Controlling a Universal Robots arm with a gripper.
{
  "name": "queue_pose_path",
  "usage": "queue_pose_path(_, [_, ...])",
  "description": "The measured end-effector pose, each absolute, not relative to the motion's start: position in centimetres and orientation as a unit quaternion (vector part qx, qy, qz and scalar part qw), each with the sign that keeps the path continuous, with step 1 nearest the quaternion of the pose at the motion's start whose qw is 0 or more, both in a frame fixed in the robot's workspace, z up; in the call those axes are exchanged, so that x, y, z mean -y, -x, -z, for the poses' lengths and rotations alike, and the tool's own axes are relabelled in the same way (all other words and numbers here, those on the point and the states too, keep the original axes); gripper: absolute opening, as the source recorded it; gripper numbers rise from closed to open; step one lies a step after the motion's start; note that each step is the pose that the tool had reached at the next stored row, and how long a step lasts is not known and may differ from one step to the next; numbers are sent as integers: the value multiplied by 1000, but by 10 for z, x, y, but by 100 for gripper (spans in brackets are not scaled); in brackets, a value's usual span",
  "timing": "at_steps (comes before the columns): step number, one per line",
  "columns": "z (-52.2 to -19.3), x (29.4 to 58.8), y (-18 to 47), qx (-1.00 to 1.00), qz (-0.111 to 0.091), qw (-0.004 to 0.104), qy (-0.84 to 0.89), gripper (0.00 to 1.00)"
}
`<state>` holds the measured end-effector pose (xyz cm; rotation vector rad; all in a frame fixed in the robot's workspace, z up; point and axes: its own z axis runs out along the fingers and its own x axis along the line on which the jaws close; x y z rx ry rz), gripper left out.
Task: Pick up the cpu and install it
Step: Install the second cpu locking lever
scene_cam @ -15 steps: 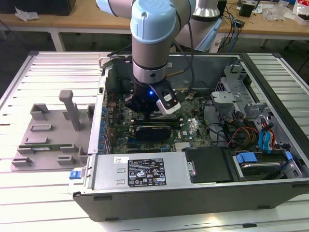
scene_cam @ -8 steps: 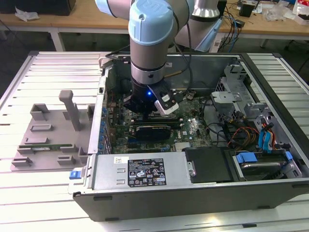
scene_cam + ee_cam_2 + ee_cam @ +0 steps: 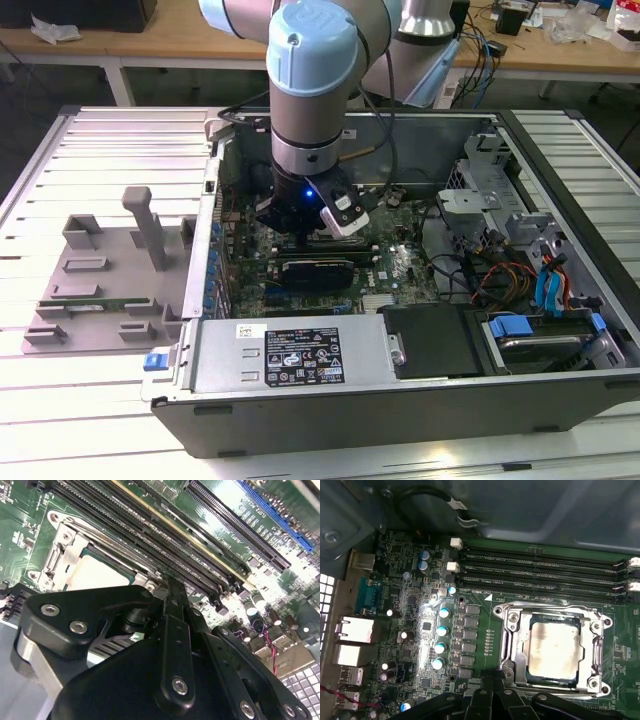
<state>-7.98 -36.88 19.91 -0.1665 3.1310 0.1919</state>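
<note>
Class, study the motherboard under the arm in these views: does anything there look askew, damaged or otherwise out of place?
Nothing stands out. The cpu lies flat and square inside the metal socket frame, its edges parallel to the frame in both wrist views. The empty memory slots beside it run straight. The gripper hangs just above the board, touching nothing visible.

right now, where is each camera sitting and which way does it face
Exterior view: off the arm, looking down on the open computer case; the arm reaches into it.
First wrist view: on the arm, facing the motherboard; gripper at the edge.
Second wrist view: behind the gripper, close over the board.
Both wrist views share the cpu in its socket.
</note>
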Motion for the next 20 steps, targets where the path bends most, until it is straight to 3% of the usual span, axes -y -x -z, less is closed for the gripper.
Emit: queue_pose_path(20, [-212, 360, 56, -997, -60, 0, 53, 11])
